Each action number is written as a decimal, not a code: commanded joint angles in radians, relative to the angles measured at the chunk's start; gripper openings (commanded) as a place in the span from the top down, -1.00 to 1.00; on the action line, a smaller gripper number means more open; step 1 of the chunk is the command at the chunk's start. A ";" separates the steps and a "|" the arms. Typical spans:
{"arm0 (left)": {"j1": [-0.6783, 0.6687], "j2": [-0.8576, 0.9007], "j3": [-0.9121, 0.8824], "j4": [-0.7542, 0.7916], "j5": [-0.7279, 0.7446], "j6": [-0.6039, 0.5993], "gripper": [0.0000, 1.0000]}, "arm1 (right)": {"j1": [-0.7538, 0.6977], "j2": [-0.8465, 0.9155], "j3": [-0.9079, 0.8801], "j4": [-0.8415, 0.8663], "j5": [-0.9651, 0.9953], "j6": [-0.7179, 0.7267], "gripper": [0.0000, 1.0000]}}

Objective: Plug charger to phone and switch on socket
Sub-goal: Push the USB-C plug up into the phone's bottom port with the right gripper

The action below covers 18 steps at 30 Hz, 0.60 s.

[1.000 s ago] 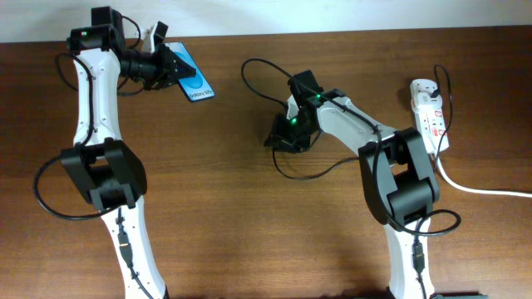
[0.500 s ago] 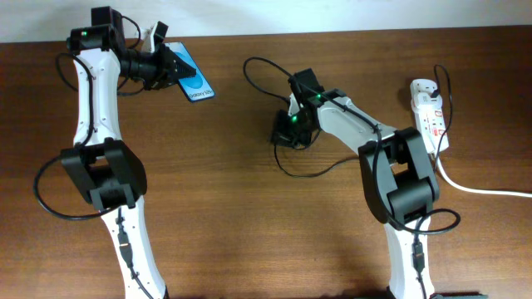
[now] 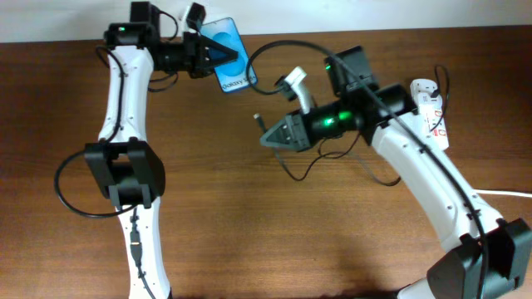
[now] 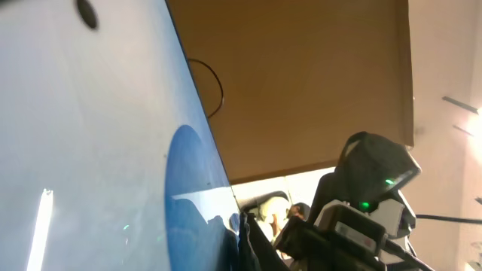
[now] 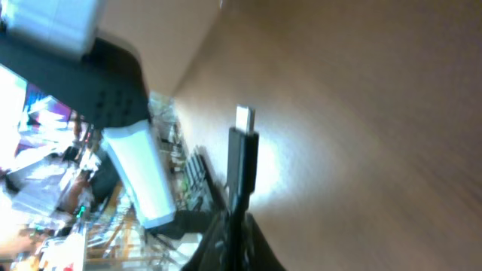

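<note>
My left gripper (image 3: 214, 56) is shut on the phone (image 3: 230, 55) and holds it raised near the table's far edge, blue screen up. The screen fills the left of the left wrist view (image 4: 90, 150), with a dark finger (image 4: 252, 241) at its lower edge. My right gripper (image 3: 269, 137) is shut on the charger and holds it above the table. Its connector tip (image 3: 258, 120) points up-left toward the phone, a gap away. In the right wrist view the black connector (image 5: 242, 154) stands up from the shut jaws. The socket (image 3: 431, 112) lies at the far right.
The charger's thin black cable (image 3: 309, 170) loops over the table under the right arm. The socket's thick white cord (image 3: 474, 189) runs off to the right. A white wall borders the table's far edge.
My left gripper has carried the phone up and to the right. My right arm has swung out and lifted the charger connector off the table, now pointing at the phone.
</note>
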 commanded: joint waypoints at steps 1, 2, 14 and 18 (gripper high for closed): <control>-0.015 -0.006 0.015 0.002 0.066 0.026 1.00 | 0.065 0.010 -0.054 0.157 0.134 0.303 0.92; -0.017 -0.006 0.015 0.002 0.066 0.026 1.00 | 0.067 0.011 -0.055 0.175 0.152 0.323 0.92; -0.017 -0.006 0.014 -0.002 0.066 -0.001 1.00 | 0.062 0.015 -0.137 0.445 0.213 0.520 0.92; -0.017 -0.006 0.015 -0.037 0.066 -0.001 1.00 | 0.027 0.026 -0.137 0.454 0.154 0.520 0.92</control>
